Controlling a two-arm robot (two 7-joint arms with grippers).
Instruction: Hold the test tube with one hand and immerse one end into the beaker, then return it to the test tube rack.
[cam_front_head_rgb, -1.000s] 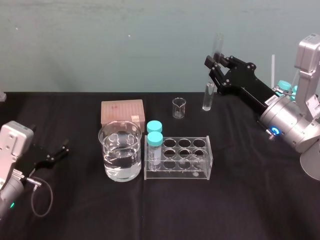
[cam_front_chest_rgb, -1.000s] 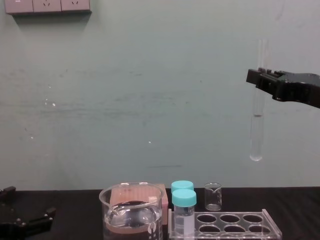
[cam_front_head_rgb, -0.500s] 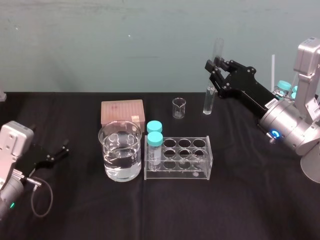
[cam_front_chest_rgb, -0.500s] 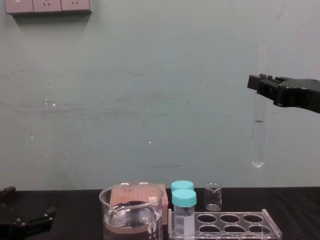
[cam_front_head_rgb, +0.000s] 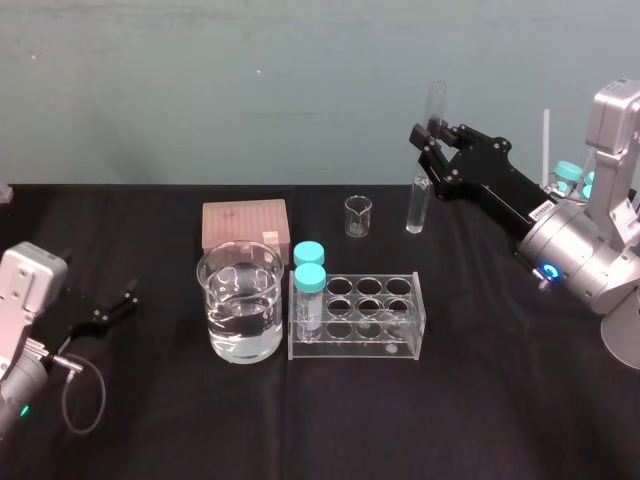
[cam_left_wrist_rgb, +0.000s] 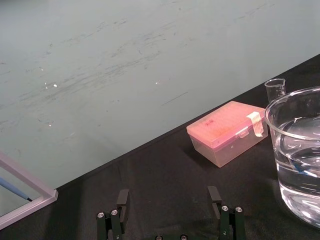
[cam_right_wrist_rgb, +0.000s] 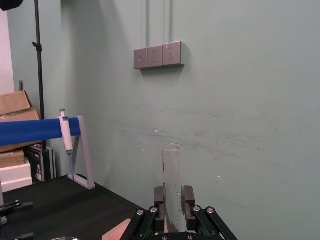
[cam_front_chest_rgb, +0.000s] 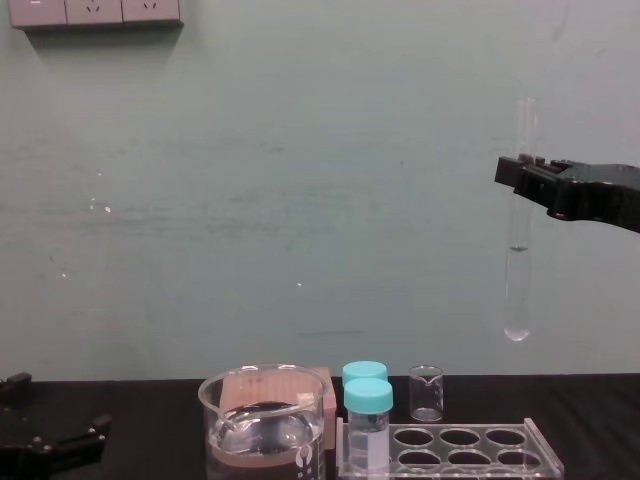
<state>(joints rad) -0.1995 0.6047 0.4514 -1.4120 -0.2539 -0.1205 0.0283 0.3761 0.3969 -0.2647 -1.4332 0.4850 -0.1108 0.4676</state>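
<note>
Tube: the test tube (cam_front_chest_rgb: 518, 270) is hanging upright, high over the table, well apart from the beaker (cam_front_head_rgb: 240, 330) and the test tube rack (cam_front_head_rgb: 405, 348); probably kept vertical for dipping.
Right gripper (cam_front_chest_rgb: 520, 172): fingers are clamping the tube's upper part.
Left gripper (cam_left_wrist_rgb: 170, 197): sitting idle at the table's left, fingers spread, holding nothing.

The black table (cam_front_head_rgb: 480, 400) carries the test tube rack (cam_front_head_rgb: 370, 315) well below the right gripper (cam_front_head_rgb: 430, 135), the beaker (cam_front_head_rgb: 240, 300) further to the gripper's left, and a pink box (cam_front_head_rgb: 244, 224) and a small beaker (cam_front_head_rgb: 358, 216) behind them.
</note>
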